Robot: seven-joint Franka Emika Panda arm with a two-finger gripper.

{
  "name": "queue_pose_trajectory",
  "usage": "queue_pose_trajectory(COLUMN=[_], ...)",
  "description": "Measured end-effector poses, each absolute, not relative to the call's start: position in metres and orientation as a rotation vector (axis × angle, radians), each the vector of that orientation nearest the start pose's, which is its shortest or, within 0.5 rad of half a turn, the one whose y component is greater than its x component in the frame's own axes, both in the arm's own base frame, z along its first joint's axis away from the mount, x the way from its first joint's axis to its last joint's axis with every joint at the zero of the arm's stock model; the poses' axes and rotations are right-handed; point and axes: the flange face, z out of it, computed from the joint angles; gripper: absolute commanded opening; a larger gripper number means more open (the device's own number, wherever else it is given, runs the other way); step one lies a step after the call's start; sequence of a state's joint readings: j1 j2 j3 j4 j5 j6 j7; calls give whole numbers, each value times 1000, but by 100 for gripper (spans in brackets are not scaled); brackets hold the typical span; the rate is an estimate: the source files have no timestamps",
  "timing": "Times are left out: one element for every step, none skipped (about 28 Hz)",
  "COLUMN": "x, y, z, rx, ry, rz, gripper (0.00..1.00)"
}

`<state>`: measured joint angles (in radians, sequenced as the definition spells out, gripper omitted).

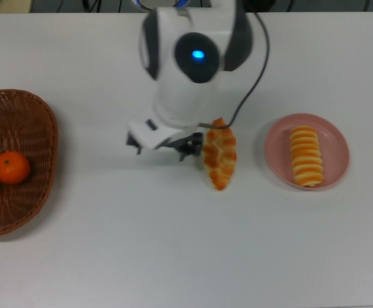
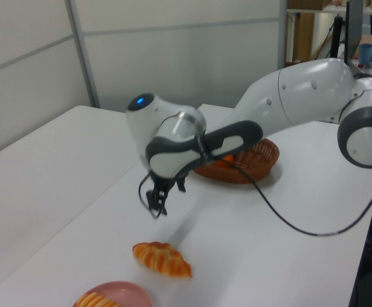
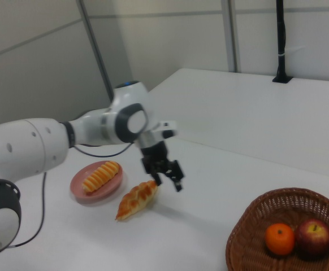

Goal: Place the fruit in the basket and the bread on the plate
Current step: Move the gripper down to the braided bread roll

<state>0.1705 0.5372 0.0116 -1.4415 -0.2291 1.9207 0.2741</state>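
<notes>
Braided pastry (image 1: 220,153) lies on the table (image 1: 174,244), long axis running top to bottom in the top view, between basket and plate. Gripper (image 3: 168,174) hangs above the table just beside the pastry, on the top view's left of it, jaws spread and holding nothing. Next move, likely: shift toward the pastry and drop with jaws straddling its short width. Pink plate (image 1: 337,138) sits on the top view's right, ridged roll (image 1: 306,156) already on it. Basket (image 3: 277,209) is well apart, mandarin (image 3: 280,238) and apple (image 3: 314,236) inside.

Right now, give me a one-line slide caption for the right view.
Empty gripper above braided pastry; ridged roll on plate, fruit in basket.
</notes>
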Motion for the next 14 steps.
queue_pose_trajectory(x=[688, 685, 681, 677, 673, 668, 664, 661, 657, 654, 650, 647, 645, 643], y=[121, 132, 144, 155, 166, 179, 187, 195, 202, 208, 216, 221, 225, 228], z=[374, 373, 372, 370, 369, 368, 368, 367, 366, 365, 363, 361, 359, 358], rx=[-3359, -3360, -3359, -3356, -3352, -3345, -3341, -3336, -3333, -3329, -3326, -3326, -3326, -3326], ry=[-12, -40, -69, -96, -123, -159, -180, -201, -220, -237, -260, -273, -284, -294], rz=[34, 53, 71, 90, 108, 131, 145, 159, 174, 187, 206, 217, 230, 243], gripper=[100, 100, 100, 100, 100, 100, 100, 100, 100, 100, 100, 100, 100, 100])
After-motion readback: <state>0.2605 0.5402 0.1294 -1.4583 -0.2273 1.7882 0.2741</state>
